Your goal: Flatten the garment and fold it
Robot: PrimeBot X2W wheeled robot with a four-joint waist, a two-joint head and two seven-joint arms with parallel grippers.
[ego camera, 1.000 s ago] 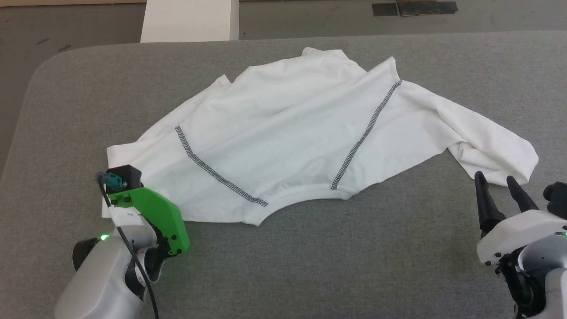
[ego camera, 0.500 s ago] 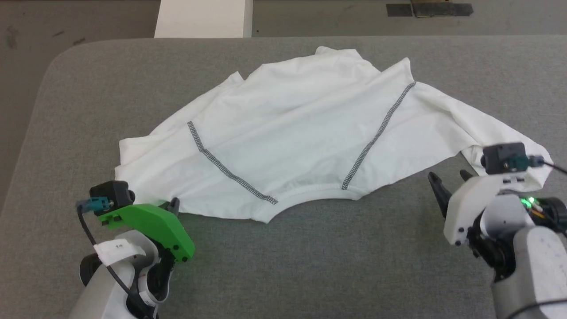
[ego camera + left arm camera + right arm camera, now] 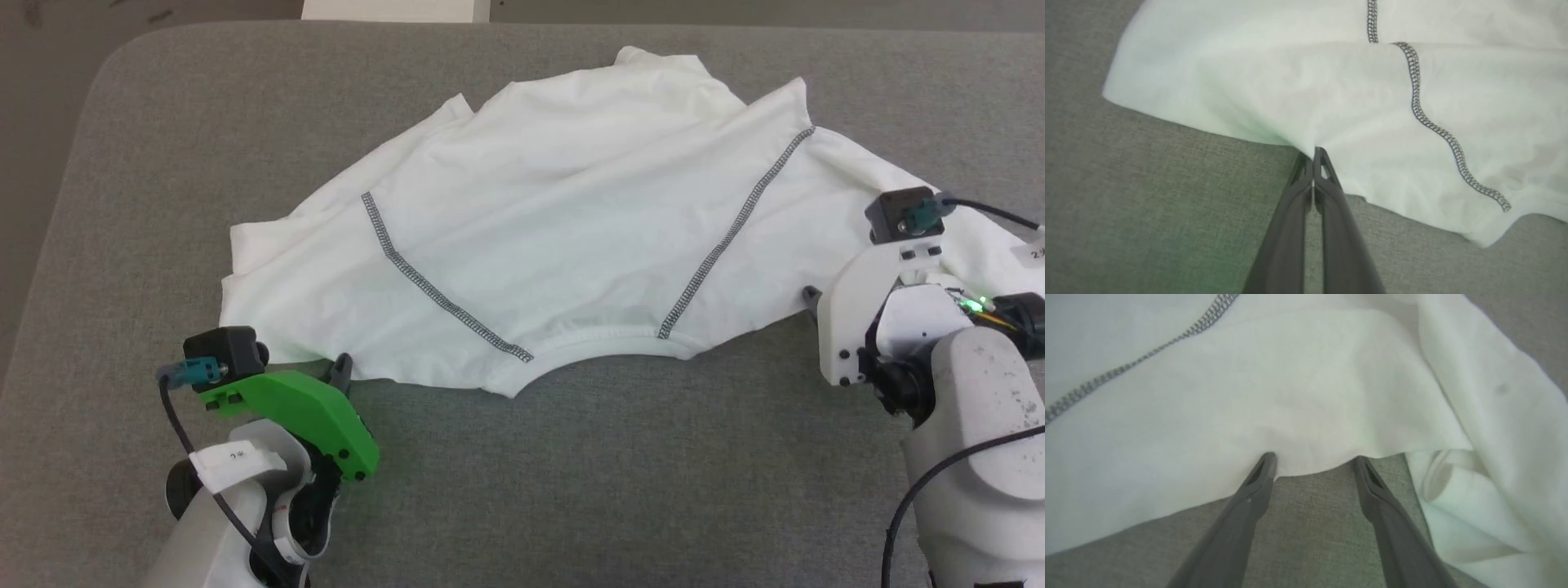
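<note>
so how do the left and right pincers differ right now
The left pincer is shut, pinching the edge of the white shirt so the cloth puckers; the right pincer is open, its tips at the edge with nothing pinched. The left pincer sits in a green housing, the right pincer in a white housing. Both have dark fingers and meet the shirt's near edge on the grey table.

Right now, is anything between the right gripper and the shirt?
Nothing visible. The right gripper is open, with both fingertips at the near edge of the shirt and bare grey table between its fingers. The left gripper is shut on the edge of the shirt.
</note>
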